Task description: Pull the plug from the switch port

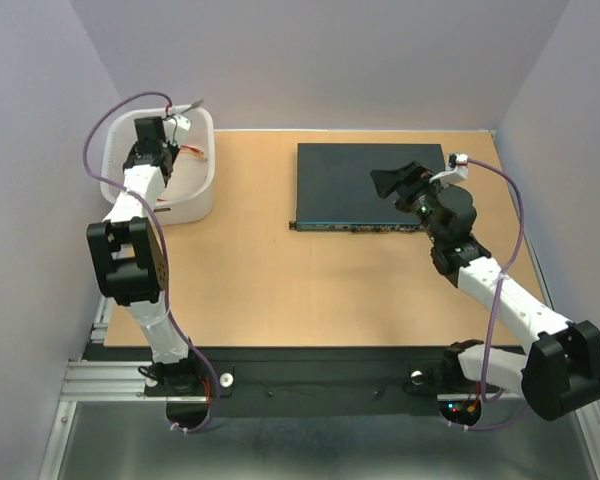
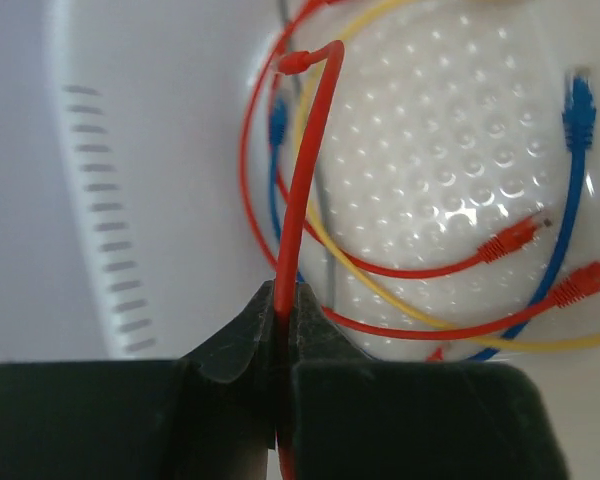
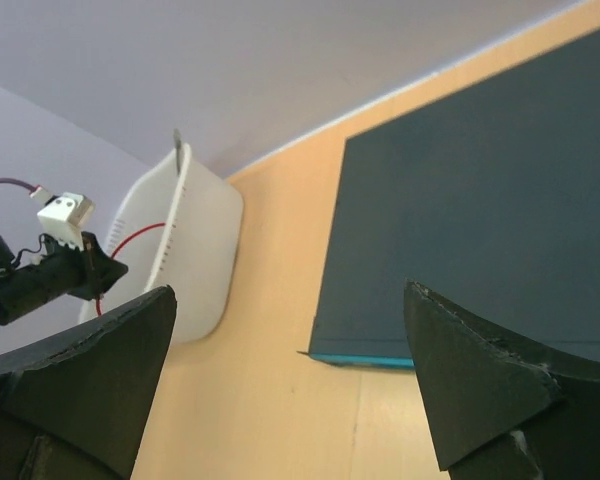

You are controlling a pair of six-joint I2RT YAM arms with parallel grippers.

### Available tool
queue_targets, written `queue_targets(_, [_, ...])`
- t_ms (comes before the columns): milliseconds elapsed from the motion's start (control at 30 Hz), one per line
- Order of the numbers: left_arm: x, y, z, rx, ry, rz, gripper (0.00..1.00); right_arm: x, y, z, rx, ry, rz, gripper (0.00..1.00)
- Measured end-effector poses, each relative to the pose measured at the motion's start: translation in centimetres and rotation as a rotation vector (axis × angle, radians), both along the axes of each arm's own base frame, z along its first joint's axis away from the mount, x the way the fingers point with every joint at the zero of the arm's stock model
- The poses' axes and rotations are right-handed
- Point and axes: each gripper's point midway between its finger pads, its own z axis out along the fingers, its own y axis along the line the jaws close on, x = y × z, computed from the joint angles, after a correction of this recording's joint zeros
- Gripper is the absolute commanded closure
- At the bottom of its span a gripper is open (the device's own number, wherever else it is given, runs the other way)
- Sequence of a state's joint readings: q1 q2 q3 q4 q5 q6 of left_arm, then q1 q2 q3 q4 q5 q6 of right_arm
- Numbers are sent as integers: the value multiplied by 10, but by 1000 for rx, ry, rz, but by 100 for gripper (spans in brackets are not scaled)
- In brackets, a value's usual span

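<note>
The switch (image 1: 340, 185) lay flat toward the far right corner of the desk (image 1: 260, 290), its thin teal socket face turned to the near edge. The right gripper (image 1: 390, 182) hovered over its top with the fingers spread wide, grasping nothing. At the far left corner, the left gripper (image 2: 285, 300) was clenched on a red cable (image 2: 305, 170) above the white basket (image 1: 195, 205), where more red, blue and yellow cables lay.
</note>
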State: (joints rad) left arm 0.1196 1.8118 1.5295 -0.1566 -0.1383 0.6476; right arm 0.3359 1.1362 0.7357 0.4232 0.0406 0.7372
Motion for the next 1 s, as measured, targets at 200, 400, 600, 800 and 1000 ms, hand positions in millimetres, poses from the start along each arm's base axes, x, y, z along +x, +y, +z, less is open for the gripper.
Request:
queue_targets(200, [-6,-6,-57,-55,146,4,1,2,-4,-33,0,119,20,0])
queue_targets(400, [-16,-15,-20,-109,79,-5,1,-3,-36,-80,61,252,-3,1])
queue_targets(600, [-17,-52,62,-182,-66,-104,1,-27,-60,-145,109,426,-29,6])
queue_targets(800, [-19,-201,106,-223,-116,-421,1,-42,-67,-170,142,499,-28,14])
queue_targets(1000, [-40,-355,39,-265,87,-752,1,-40,-79,-175,170,514,-44,34])
